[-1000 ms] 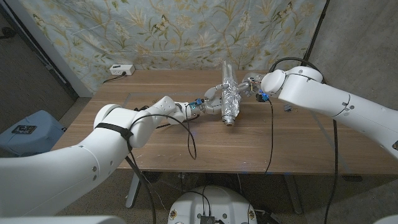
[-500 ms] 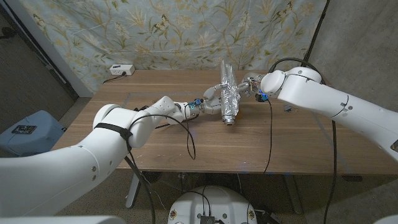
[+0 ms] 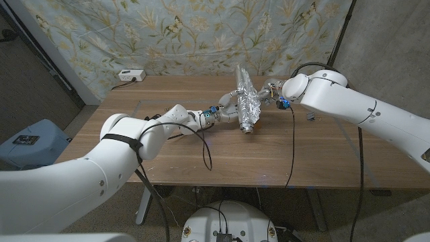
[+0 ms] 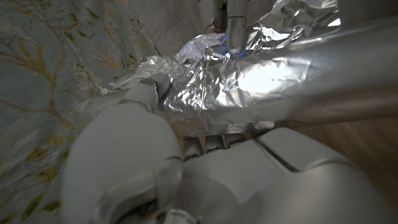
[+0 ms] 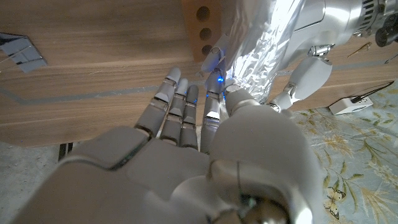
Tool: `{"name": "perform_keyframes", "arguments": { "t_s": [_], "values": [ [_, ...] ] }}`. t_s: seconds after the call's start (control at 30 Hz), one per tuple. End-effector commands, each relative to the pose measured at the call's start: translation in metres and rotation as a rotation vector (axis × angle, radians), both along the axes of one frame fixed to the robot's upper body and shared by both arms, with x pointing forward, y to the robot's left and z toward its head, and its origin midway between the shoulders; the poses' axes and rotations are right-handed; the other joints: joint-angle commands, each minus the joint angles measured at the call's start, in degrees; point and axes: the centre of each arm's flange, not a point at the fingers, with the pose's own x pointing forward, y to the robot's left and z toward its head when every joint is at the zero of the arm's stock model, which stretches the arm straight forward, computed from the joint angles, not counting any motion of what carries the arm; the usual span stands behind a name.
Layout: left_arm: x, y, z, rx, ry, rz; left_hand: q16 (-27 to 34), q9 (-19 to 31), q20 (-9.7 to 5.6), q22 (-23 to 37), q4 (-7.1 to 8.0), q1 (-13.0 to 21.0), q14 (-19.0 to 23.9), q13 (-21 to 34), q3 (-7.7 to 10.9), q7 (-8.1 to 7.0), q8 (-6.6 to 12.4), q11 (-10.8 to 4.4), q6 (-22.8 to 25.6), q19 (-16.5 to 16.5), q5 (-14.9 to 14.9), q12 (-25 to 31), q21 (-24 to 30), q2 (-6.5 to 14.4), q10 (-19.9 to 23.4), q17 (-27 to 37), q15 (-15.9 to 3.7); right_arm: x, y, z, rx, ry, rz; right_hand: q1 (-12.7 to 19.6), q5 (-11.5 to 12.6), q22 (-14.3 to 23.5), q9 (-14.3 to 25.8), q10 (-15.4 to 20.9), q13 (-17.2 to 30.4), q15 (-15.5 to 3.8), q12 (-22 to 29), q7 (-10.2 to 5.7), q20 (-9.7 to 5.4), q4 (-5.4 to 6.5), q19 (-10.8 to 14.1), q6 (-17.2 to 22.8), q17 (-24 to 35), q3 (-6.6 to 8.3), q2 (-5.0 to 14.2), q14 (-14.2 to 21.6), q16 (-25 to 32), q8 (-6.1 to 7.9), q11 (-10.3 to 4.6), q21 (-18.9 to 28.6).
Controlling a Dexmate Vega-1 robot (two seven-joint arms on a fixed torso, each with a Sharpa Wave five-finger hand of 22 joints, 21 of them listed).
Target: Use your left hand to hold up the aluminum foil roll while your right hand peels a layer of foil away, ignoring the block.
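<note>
Foil roll (image 3: pixel 247 107) stands tilted above the wooden tabletop (image 3: pixel 168 151) in the head view, gripped by the left hand (image 3: pixel 228 107); the right hand (image 3: pixel 269 91) pinches its loose sheet. Left wrist view: fingers (image 4: pixel 146 93) wrap the crinkled roll. Right wrist view: fingertips (image 5: pixel 214 81) press into foil near a holed wooden block (image 5: pixel 202 28). Peeling should go slowly, roll held steady, to avoid tearing.

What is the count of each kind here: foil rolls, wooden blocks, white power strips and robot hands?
aluminum foil roll: 1
wooden block: 1
white power strip: 1
robot hands: 2, the left robot hand and the right robot hand
Total: 5
</note>
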Motion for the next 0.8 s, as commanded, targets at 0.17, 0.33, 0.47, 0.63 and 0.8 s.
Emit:
{"name": "perform_keyframes", "arguments": {
  "t_s": [0.17,0.33,0.47,0.63,0.8],
  "values": [
    [0.0029,-0.0011,-0.0004,-0.011,0.008,0.025,0.00,-0.30,0.02,0.19,-0.31,-0.29,-0.25,-0.28,0.42,-3.64,-0.24,-0.25,4.53,-0.40,-0.47,-0.33,0.65,0.65,0.31,-0.09,0.09,0.0042,-0.0034,-0.0007,0.004,-0.010,-0.011,0.82,0.33,0.29,0.85,2.21,0.36,-0.80,1.03,-0.49,-0.65,0.65,1.75,3.12,0.79,1.29,0.33,2.03,1.11,1.31,-0.87,0.93],
    [0.0029,-0.0011,-0.0004,-0.018,0.006,0.025,-0.35,-0.78,0.11,0.20,-0.36,-0.92,-0.96,-0.74,0.37,-4.22,-1.59,0.23,2.46,-0.53,-0.91,-1.19,0.77,0.50,-0.57,-0.57,0.88,0.0046,-0.0050,-0.0006,0.010,-0.012,-0.013,1.11,0.36,0.31,1.16,3.04,0.45,-1.50,1.38,-0.77,-1.05,0.66,2.25,3.95,0.87,1.79,0.26,2.87,1.38,1.65,-1.19,1.18],
    [0.0032,-0.0010,0.0001,-0.022,0.002,0.027,-0.78,-1.54,0.63,0.21,-0.55,-1.60,-1.70,-1.48,0.38,-5.29,-3.71,1.17,-0.45,-0.69,-1.55,-2.41,0.94,0.33,-2.01,-1.31,1.88,0.0041,-0.0059,-0.0014,0.014,-0.016,-0.018,1.26,0.34,0.32,1.34,3.49,0.50,-1.51,1.58,-0.51,-1.18,0.63,2.61,4.18,0.91,2.02,0.12,3.23,1.47,1.74,-1.21,1.36],
    [0.0022,-0.0021,-0.0005,-0.024,-0.001,0.019,-1.04,-2.54,0.66,0.18,-0.76,-2.28,-2.11,-2.57,0.53,-6.97,-6.57,1.81,-4.00,-0.87,-2.33,-3.73,1.09,0.32,-3.31,-2.25,2.10,0.0021,-0.0071,-0.0026,0.018,-0.025,-0.020,1.28,0.30,0.33,1.55,4.01,0.57,-1.78,1.81,-0.76,-1.45,0.70,2.94,4.45,0.98,2.21,0.03,3.65,1.59,1.86,-1.43,1.53],
    [0.0013,-0.0028,-0.0001,-0.031,-0.014,0.011,-1.21,-4.38,0.80,0.10,-0.95,-3.65,-2.45,-5.17,0.69,-8.68,-13.57,3.37,-13.23,-0.79,-3.88,-6.25,1.48,0.33,-5.60,-3.85,2.52,0.0000,-0.0082,-0.0043,0.033,-0.044,-0.022,1.31,0.25,0.35,1.80,4.52,0.64,-2.37,2.04,-1.03,-1.89,0.74,3.72,4.92,1.01,2.44,-0.12,4.69,1.88,2.05,-1.75,1.90]
  ]
}}
